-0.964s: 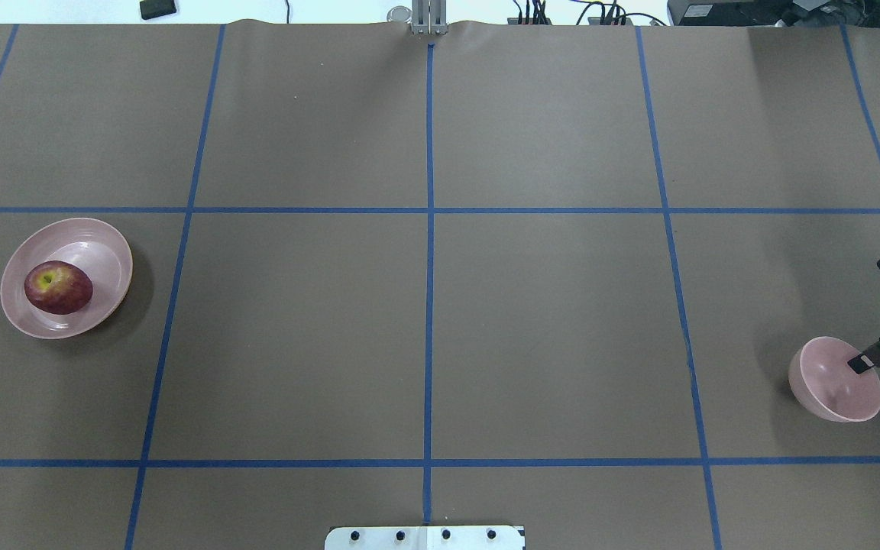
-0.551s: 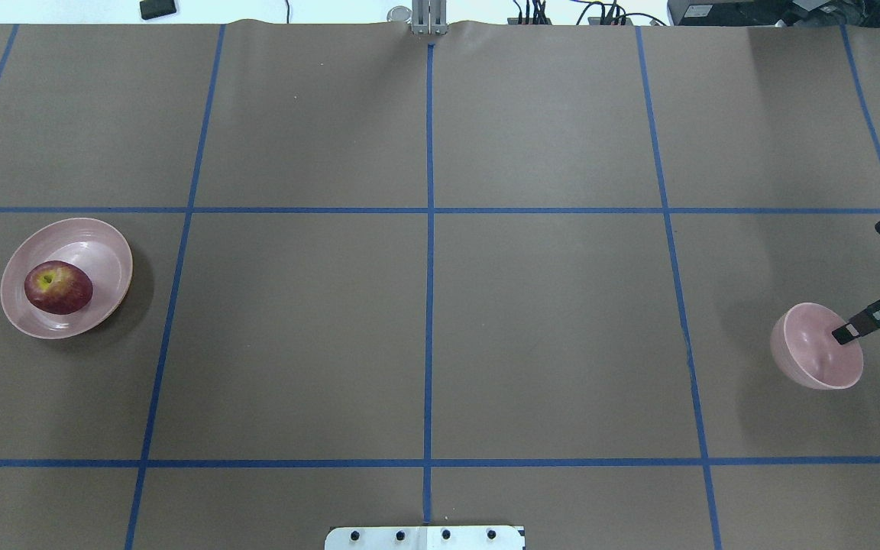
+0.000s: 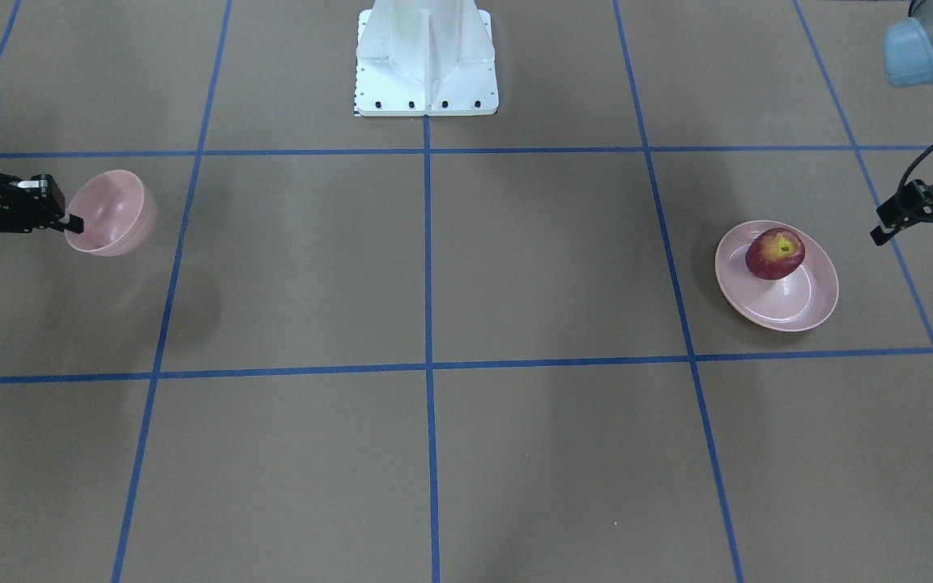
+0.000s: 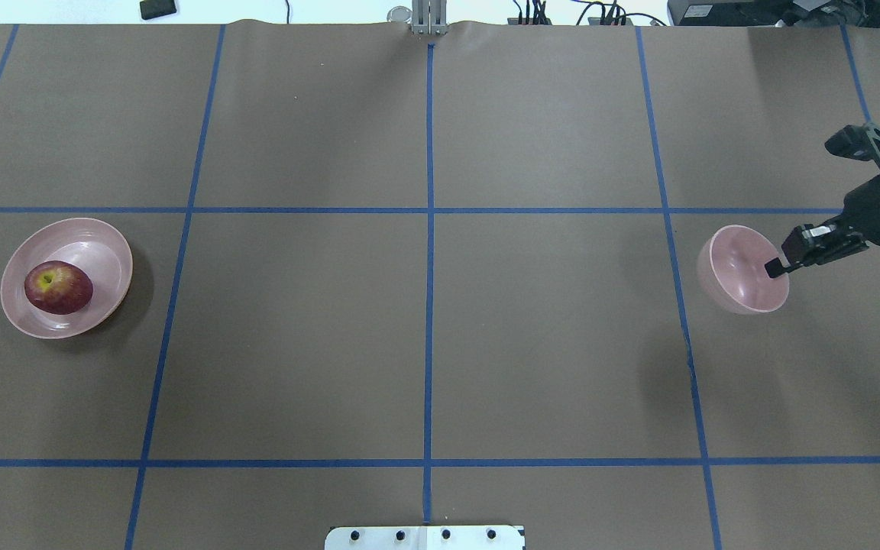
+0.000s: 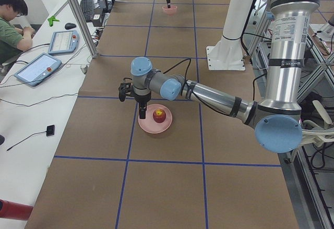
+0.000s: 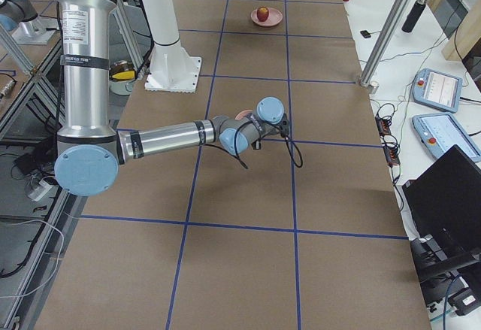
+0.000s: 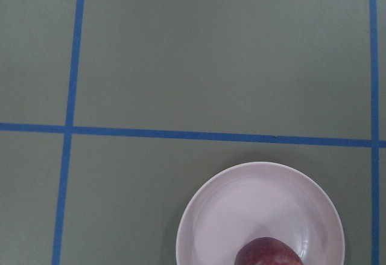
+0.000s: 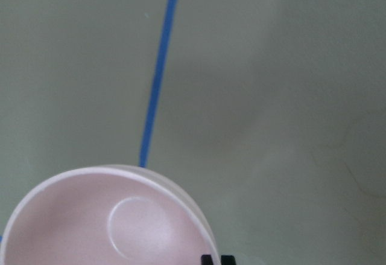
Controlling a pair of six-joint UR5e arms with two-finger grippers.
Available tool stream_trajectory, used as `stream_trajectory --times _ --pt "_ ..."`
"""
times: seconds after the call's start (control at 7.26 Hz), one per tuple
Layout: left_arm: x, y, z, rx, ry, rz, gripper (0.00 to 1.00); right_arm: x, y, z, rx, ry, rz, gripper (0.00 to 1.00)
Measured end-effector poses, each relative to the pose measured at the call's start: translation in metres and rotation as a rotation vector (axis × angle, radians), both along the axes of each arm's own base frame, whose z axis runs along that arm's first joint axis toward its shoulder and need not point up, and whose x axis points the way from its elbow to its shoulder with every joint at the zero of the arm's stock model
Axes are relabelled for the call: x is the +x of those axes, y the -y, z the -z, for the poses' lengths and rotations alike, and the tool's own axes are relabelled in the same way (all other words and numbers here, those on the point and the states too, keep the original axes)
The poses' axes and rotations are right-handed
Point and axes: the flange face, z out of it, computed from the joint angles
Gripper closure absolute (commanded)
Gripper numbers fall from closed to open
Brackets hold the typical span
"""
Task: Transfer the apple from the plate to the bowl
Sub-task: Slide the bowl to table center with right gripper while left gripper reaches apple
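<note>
The dark red apple (image 4: 58, 287) lies on the wide pink plate (image 4: 100, 243) at the table's left; it also shows in the front view (image 3: 774, 253) and at the bottom of the left wrist view (image 7: 268, 252). My right gripper (image 4: 776, 267) is shut on the rim of the small pink bowl (image 4: 734, 267) and holds it tilted above the table on the right; the bowl also shows in the front view (image 3: 114, 210). My left gripper (image 3: 908, 233) hangs open and empty beside the plate, apart from it, and barely shows at the overhead view's left edge.
Blue tape lines divide the brown table. The white robot base (image 3: 426, 57) stands at the middle of the robot's edge. An operator (image 5: 13, 25) sits with tablets beyond the far side. A black cable hangs from the left wrist (image 3: 932, 146).
My right gripper has carried the bowl up, leftward and farther from the robot. The left gripper's tip has come into the overhead view's left edge. Apple and plate have not moved.
</note>
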Motion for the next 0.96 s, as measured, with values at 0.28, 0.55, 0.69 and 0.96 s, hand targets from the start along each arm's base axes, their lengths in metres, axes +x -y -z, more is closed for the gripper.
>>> stream_trajectory --times 0.28,0.55,0.69,0.96 --pt "0.039 -0.008 0.003 -0.025 0.007 -0.007 0.02 -0.024 0.024 0.052 -0.067 0.015 -0.036 1.0" --pt "0.081 -0.018 0.004 -0.037 0.021 0.001 0.02 -0.042 0.046 0.1 -0.102 0.011 -0.05 1.0" --pt "0.095 -0.023 0.001 -0.036 0.032 -0.004 0.02 -0.051 0.055 0.123 -0.118 0.002 -0.056 1.0" --pt "0.115 -0.031 -0.009 -0.029 0.055 -0.026 0.02 -0.077 0.061 0.155 -0.127 -0.019 -0.069 1.0"
